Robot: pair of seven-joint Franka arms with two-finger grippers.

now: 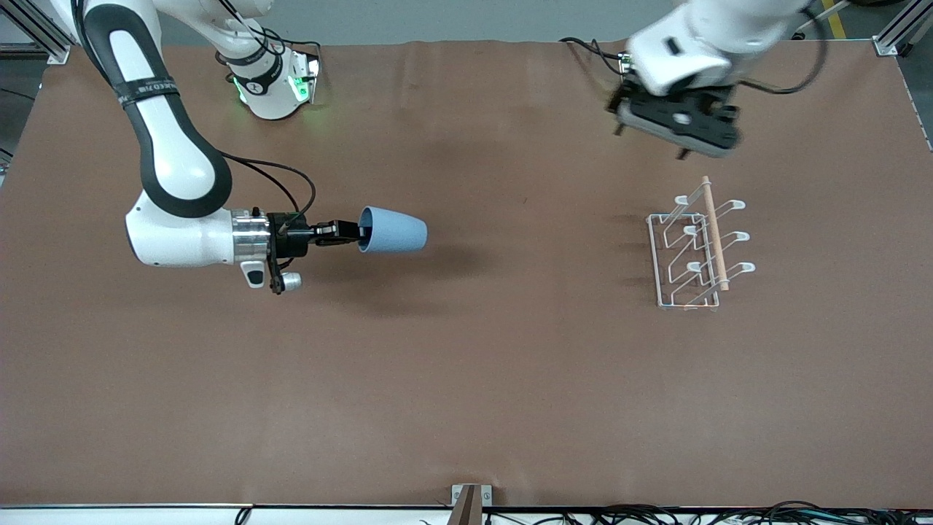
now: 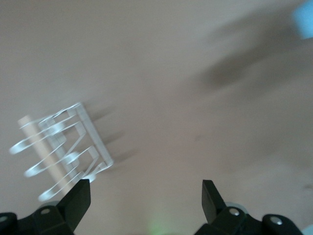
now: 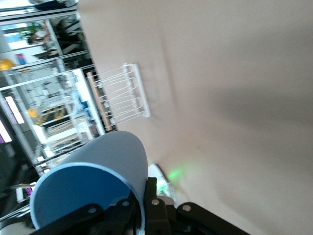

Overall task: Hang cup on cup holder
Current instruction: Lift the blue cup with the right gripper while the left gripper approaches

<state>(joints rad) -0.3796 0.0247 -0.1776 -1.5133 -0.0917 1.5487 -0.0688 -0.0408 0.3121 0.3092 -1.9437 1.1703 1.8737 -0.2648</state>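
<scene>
Toward the right arm's end of the brown tabletop (image 1: 466, 379), the right gripper (image 1: 357, 233) holds the cup (image 1: 393, 231) up in the air on its side, jaws pinched shut on the rim, one finger inside the mouth and one outside. The cup is a small light-blue tumbler, matte, slightly tapered, with no handle, its base pointing toward the left arm's end. The right wrist view adds what the front view hides: the darker blue inside of the cup (image 3: 93, 191). Well apart, toward the left arm's end, the cup holder (image 1: 696, 251) stands on the tabletop, a white wire rack with looped prongs angling up and a light wooden rod along its top. Over the tabletop just above it in the front view moves the left gripper (image 1: 674, 124); its wrist view shows the jaws spread wide with nothing between the fingers (image 2: 78, 198), and the cup holder (image 2: 61, 154) beside them.
</scene>
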